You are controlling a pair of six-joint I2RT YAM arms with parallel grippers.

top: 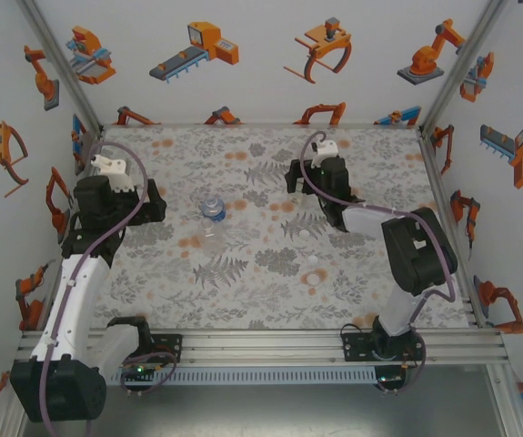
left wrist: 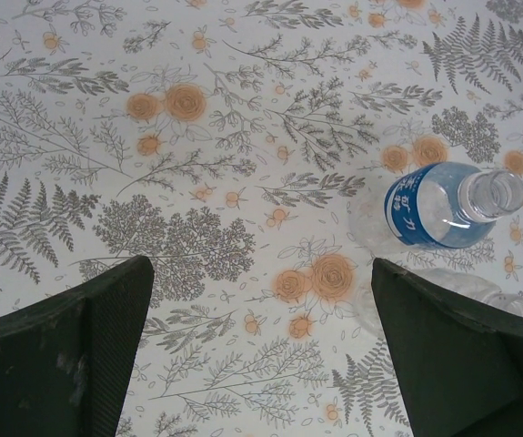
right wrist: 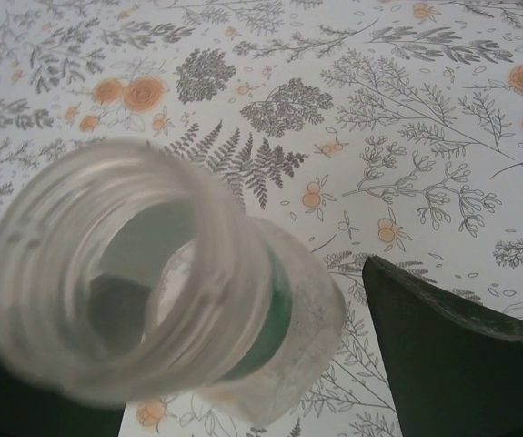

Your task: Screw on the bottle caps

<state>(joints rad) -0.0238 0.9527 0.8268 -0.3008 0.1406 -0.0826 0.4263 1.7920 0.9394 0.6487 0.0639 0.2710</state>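
The blue-labelled bottle [top: 211, 208] [left wrist: 434, 214] stands uncapped, just right of my left gripper [top: 155, 202] [left wrist: 261, 273], which is open over bare cloth. A plain clear bottle [left wrist: 502, 296] peeks out behind that gripper's right finger [left wrist: 452, 355]. The green-labelled bottle [right wrist: 270, 337] stands upright with its open mouth toward the right wrist camera. My right gripper [top: 297, 177] [right wrist: 188, 319] is open around it, with a gap between the bottle and the right finger [right wrist: 443, 364]. Three white bottle caps [top: 305, 234] [top: 312, 260] [top: 316, 279] lie loose in front of the right arm.
A floral cloth [top: 243, 291] covers the table, with printed walls on three sides. An aluminium rail [top: 270, 341] holds both arm bases at the near edge.
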